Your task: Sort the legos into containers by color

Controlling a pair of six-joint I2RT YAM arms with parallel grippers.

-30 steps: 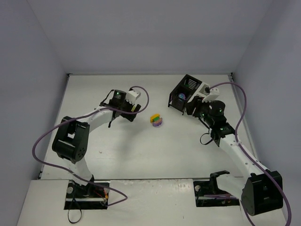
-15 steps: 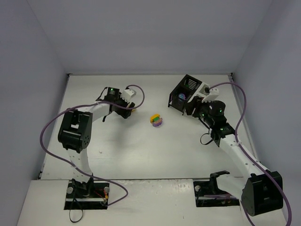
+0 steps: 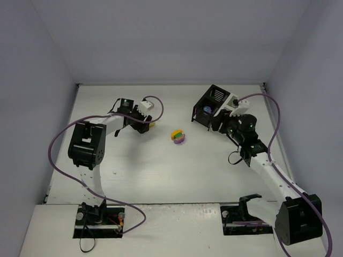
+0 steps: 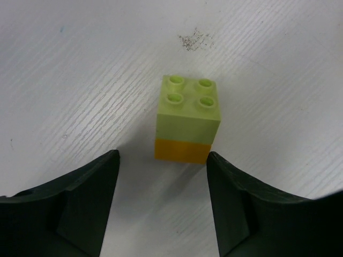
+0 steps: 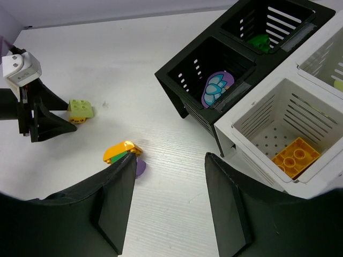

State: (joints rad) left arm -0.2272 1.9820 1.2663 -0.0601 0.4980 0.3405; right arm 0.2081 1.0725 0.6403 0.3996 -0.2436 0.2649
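A lime brick stacked on an orange one (image 4: 188, 120) stands on the table just ahead of my left gripper (image 4: 163, 160). The gripper is open, with one fingertip on each side of the brick's near edge and no grip on it. The same brick (image 5: 80, 110) shows in the right wrist view beside the left gripper (image 5: 68, 115). A stack of orange, green and purple legos (image 3: 178, 136) lies mid-table. My right gripper (image 5: 170, 158) hangs open and empty above the table beside the containers, black bins (image 5: 214, 80) joined to white bins (image 5: 278, 123).
The black bins hold a purple piece with a flower print (image 5: 217, 87) and a green brick (image 5: 260, 42). An orange brick (image 5: 295, 155) lies in the near white bin. Walls close the table at the back and on both sides.
My left arm has folded back and to the left, bringing its gripper down to the lime-and-orange brick, and its jaws have come closer together. The right arm has not moved.
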